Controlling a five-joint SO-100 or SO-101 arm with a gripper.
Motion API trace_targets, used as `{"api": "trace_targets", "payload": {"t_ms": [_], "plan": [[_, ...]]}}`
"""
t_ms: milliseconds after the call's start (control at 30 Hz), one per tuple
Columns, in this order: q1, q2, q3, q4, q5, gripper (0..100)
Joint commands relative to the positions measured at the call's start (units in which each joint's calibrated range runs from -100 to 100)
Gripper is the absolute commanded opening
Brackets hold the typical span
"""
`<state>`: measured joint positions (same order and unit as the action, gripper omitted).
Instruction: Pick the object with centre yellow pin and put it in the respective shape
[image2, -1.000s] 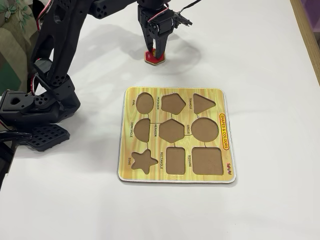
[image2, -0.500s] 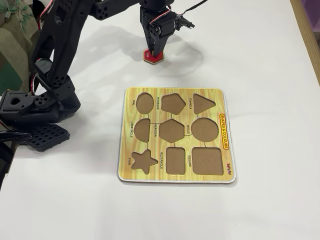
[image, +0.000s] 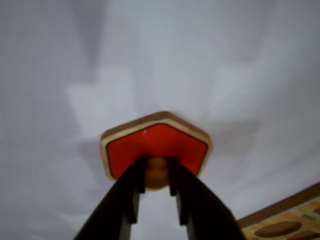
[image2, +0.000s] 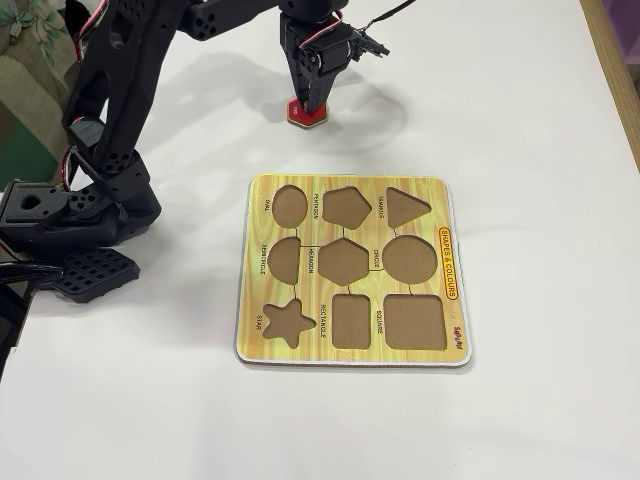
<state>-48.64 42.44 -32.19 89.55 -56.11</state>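
The object with centre yellow pin (image: 165, 142) is a flat red piece with a pale wooden edge, seen close in the wrist view. My gripper (image: 156, 172) is shut on its yellow knob (image: 156, 175), one black finger on each side. In the fixed view the same red piece (image2: 305, 112) sits at the far end of the white table under my gripper (image2: 307, 103), and whether it rests on the table or hangs just above it I cannot tell. The yellow shape board (image2: 260, 187) with several empty cutouts lies nearer the camera, its hexagon cutout (image2: 343, 260) in the middle.
The black arm base (image2: 60, 220) fills the left side of the fixed view. A corner of the board (image: 287, 212) shows at the wrist view's lower right. A wooden edge (image2: 610, 60) borders the table at the right.
My fingers have closed from either side onto the yellow knob. The gripper and the piece sit in the same place in the picture as one second ago.
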Motion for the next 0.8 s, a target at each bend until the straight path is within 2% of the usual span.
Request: {"api": "trace_targets", "payload": {"t_ms": [0,600,767], "plan": [[3.23,-5.54,0.63,-0.18,2.14,2],[27.65,-21.10,16.64,-0.70,13.85,2],[33.51,-25.03,22.30,-0.70,18.56,2]]}}
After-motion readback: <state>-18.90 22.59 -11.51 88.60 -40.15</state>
